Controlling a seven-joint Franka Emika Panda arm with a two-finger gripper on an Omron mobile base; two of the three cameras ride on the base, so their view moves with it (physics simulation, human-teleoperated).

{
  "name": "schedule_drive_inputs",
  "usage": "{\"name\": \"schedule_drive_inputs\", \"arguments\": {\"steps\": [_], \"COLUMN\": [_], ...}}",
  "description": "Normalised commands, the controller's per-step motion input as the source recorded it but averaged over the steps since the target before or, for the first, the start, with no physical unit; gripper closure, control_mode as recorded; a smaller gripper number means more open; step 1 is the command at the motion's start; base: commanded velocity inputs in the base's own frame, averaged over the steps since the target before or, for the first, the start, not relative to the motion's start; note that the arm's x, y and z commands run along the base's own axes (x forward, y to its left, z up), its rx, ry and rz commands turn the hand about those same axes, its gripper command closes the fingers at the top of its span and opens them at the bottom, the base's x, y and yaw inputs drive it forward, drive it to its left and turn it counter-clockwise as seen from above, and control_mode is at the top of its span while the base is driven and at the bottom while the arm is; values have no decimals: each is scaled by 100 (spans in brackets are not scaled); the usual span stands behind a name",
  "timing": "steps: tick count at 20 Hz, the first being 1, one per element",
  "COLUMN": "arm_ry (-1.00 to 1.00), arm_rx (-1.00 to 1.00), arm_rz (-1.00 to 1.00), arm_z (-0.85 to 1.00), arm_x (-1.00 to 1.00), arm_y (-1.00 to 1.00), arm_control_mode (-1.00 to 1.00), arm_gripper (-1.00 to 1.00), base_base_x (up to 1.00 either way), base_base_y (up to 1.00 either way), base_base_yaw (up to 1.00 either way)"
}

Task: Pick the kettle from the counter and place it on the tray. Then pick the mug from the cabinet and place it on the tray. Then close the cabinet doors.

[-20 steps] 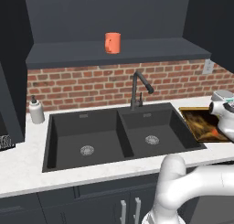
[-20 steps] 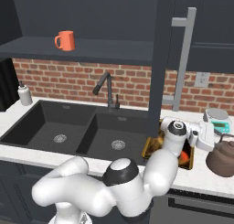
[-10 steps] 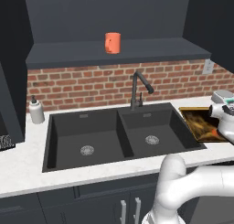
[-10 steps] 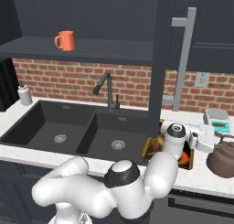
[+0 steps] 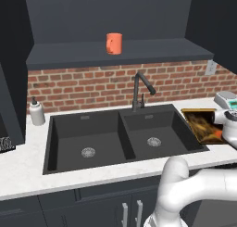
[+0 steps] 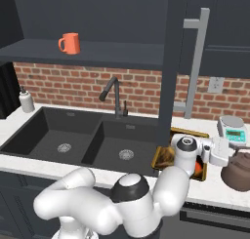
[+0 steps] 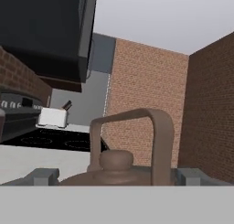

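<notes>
- Reaching out over the right end of the counter [image 6: 29, 157], the gripper [image 6: 225, 152] hangs level with the kettle [image 6: 238, 169], which stands near the counter's front edge, just right of the tray [image 6: 181, 133].
- Its jaws are spread wide and carry nothing; in the hand view the 2 grey fingertips [image 7: 43, 176] sit one at each side of the kettle [image 7: 125, 159], with the arched handle [image 7: 157, 136] and lid knob rising between them.
- That is the relation the next move turns on: the kettle lies straight ahead of the claw, close in, centred in the gap, so the approach looks like a short push forward and then a squeeze.
- The handle's arch runs roughly across the gap from one finger to the other, so I judge the jaws would close on the body or lid below it, not on the handle's strap; whether they touch the kettle yet I cannot tell.
- The tray lies on the counter between the sink's [image 5: 120, 138] right rim and the kettle, so the carry is a short one, back toward the sink.
- The mug [image 5: 114, 43] stands on the shelf of the cabinet [image 5: 115, 54], above the sink; the cabinet doors [image 6: 172, 62] are open.
</notes>
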Motion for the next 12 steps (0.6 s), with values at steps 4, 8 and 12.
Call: {"name": "schedule_drive_inputs", "arguments": {"steps": [4,8,12], "arm_ry": [0,0,0], "arm_rx": [-3,-4,-5], "arm_rz": [0,0,0], "arm_z": [-11,-11,-11], "arm_x": [-19,-32,-22], "arm_y": [0,0,0], "arm_control_mode": [-100,-100,-100], "arm_gripper": [-100,-100,-100], "base_base_x": [0,0,0], "base_base_y": [0,0,0], "base_base_yaw": [0,0,0]}}
